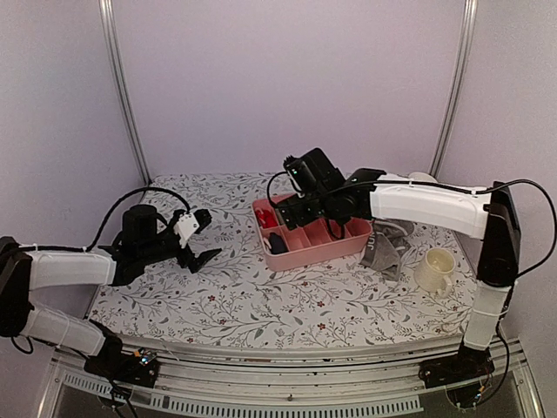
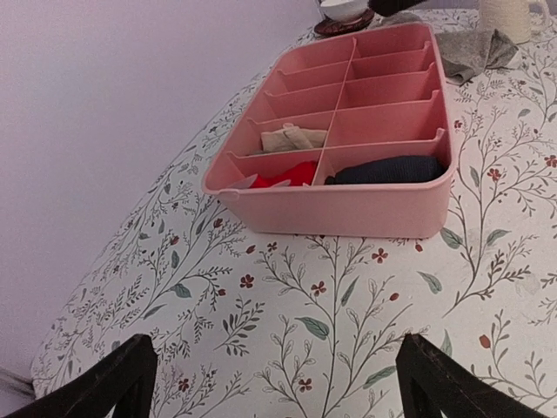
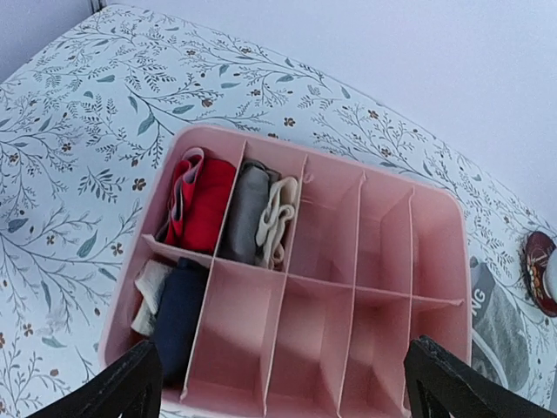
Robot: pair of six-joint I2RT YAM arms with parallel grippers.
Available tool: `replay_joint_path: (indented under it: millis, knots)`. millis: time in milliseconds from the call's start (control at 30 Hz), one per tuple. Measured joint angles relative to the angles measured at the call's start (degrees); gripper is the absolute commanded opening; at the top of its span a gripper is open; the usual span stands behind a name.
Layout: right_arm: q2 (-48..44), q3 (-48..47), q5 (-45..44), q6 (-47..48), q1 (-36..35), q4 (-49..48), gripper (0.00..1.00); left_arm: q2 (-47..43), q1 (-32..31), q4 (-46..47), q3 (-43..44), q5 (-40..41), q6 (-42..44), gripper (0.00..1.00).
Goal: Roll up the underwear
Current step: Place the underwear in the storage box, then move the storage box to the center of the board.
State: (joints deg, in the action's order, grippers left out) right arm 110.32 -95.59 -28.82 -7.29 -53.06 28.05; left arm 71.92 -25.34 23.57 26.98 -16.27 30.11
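Right wrist view showed the grey briefs (image 3: 246, 209) rolled up in a pocket of the pink tray (image 3: 435, 261), just beside a red roll (image 3: 204, 205). Their long axis ran along the pocket, from the outer wall to the middle divider. The grey boxer-briefs (image 1: 389, 244) lay crumpled on the table (image 1: 261, 296) between tray and mug (image 1: 435, 270); which way they pointed was unclear. Right claw (image 3: 283, 347) and left claw (image 2: 277, 344) both stood wide open, holding nothing.

Smooth plastic tray (image 2: 348, 213), soft cloth underwear (image 2: 474, 52)
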Motion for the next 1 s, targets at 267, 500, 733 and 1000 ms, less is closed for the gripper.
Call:
replay_joint_path:
  millis: [267, 500, 733, 1000]
  knots:
    - [-17.31, 31.21, 3.74, -11.17, 0.22, -0.09, 0.99, -3.85, -0.39, 1.33, -0.50, 0.81, 0.09, 0.98]
    - [-16.96, 39.17, 5.55, -16.13, 0.33, -2.08, 0.99, -1.38, -0.42, 3.41, -1.68, 2.64, 0.00, 0.98]
    - [1.73, 23.98, 4.44, -16.22, 2.23, -5.44, 0.99, -1.11, -0.42, 5.20, -2.60, 3.48, 0.02, 0.98]
    - [22.56, -5.86, 2.05, -11.13, 6.84, -4.48, 0.99, -1.38, -0.42, 6.38, -3.28, 3.67, 0.07, 0.99]
